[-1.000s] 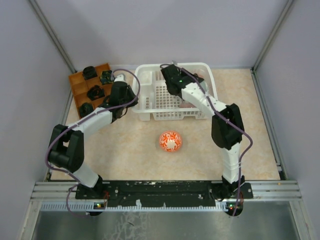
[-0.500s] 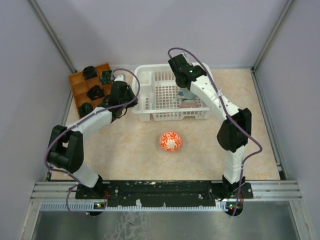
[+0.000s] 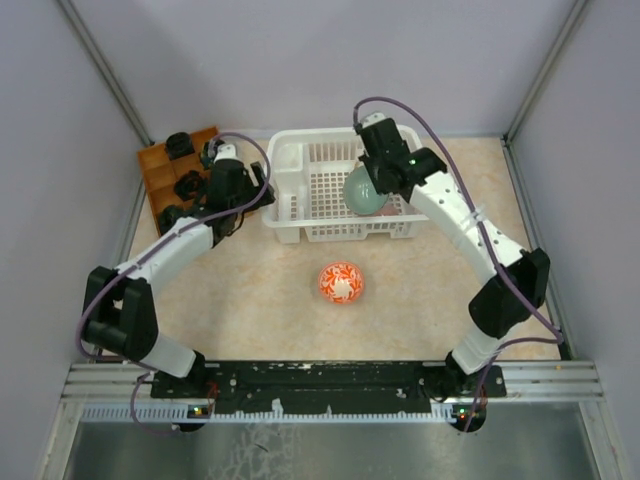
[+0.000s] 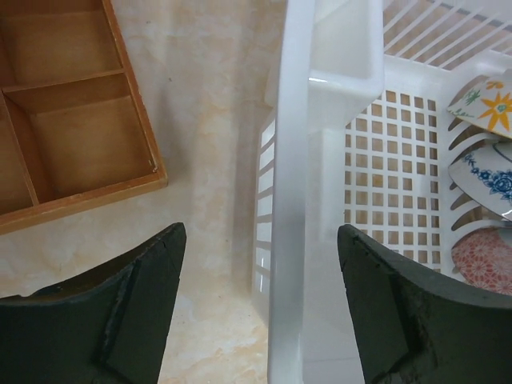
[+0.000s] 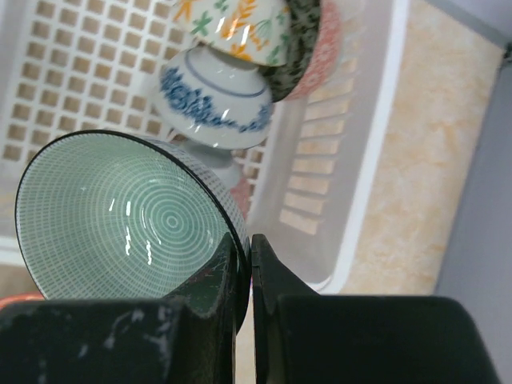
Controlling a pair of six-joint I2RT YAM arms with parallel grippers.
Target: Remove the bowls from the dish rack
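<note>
Bowls: one is gripped, one is out, and the others are in the dish rack [image 3: 330, 232].

- Right hand [image 5: 244, 248]: closed narrow on the rim of the pale green bowl [image 5: 120, 216], with one finger inside the wall and one outside. The bowl is tilted, its ringed inside faces the wrist camera and its rim is dark. In the top view it sits over the right half of the rack. Can't tell whether it is clear of the rack floor.
- Left hand [image 4: 260, 240]: jaws wide, nothing held. It is at the rack's left end with that end's white wall between the fingers. Can't tell whether they touch it.
- In the rack, standing on edge in a row at the right side: floral bowl [image 5: 232, 24], blue-patterned bowl [image 5: 212, 96], dark patterned bowl [image 5: 300, 40] and pink-red bowl [image 5: 324, 40]. They are packed close together, just behind the green one.
- Orange-red bowl [image 3: 341, 283]: on the counter [image 3: 250, 300] in front of the rack, apart from it, with neither hand near.
- Rack: far centre of the counter.
- Orange-brown compartment tray [image 3: 152, 160]: just left of the rack, small dark items [image 3: 180, 145] in its cells.
</note>
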